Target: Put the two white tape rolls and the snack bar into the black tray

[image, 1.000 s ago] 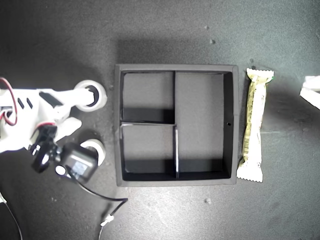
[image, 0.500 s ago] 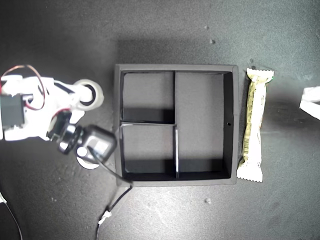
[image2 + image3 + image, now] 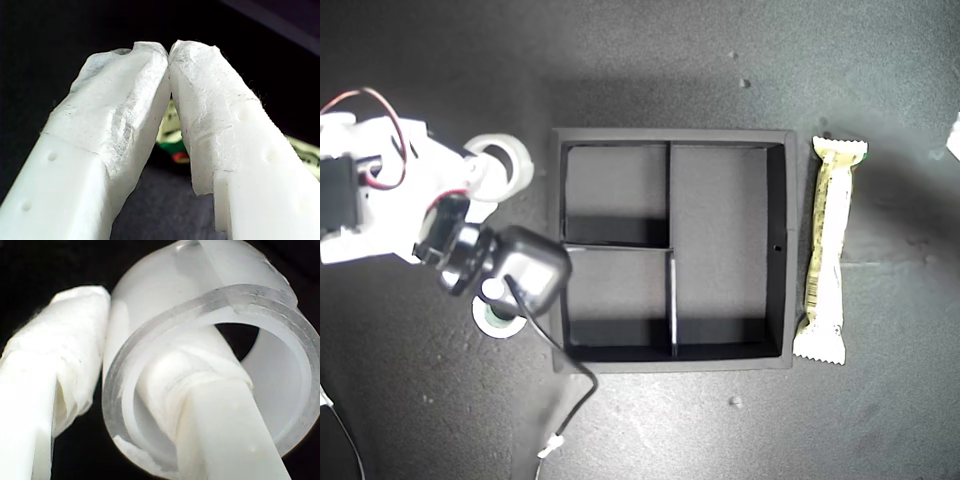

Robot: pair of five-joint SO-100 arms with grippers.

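My second gripper [image 3: 488,172] [image 3: 117,357] is shut on the larger white tape roll [image 3: 508,158] [image 3: 165,285], one finger through its hole and one outside. It holds the roll just off the black tray [image 3: 788,250], toward the exterior view's left. The smaller roll [image 3: 498,320] lies on the mat below it, partly under the arm's camera. The snack bar [image 3: 828,262] lies along the tray's wall on the exterior view's right. My first gripper [image 3: 169,52] is shut on nothing, and the bar's wrapper [image 3: 170,129] shows behind its fingers.
A black cable [image 3: 575,400] trails from the second arm across the dark mat below the tray. A white sliver of the first arm [image 3: 954,136] shows at the exterior view's right edge. All three tray compartments hold nothing.
The second arm has moved toward the tray with the larger roll, uncovering the smaller roll. The first arm has drawn back almost out of the exterior view.
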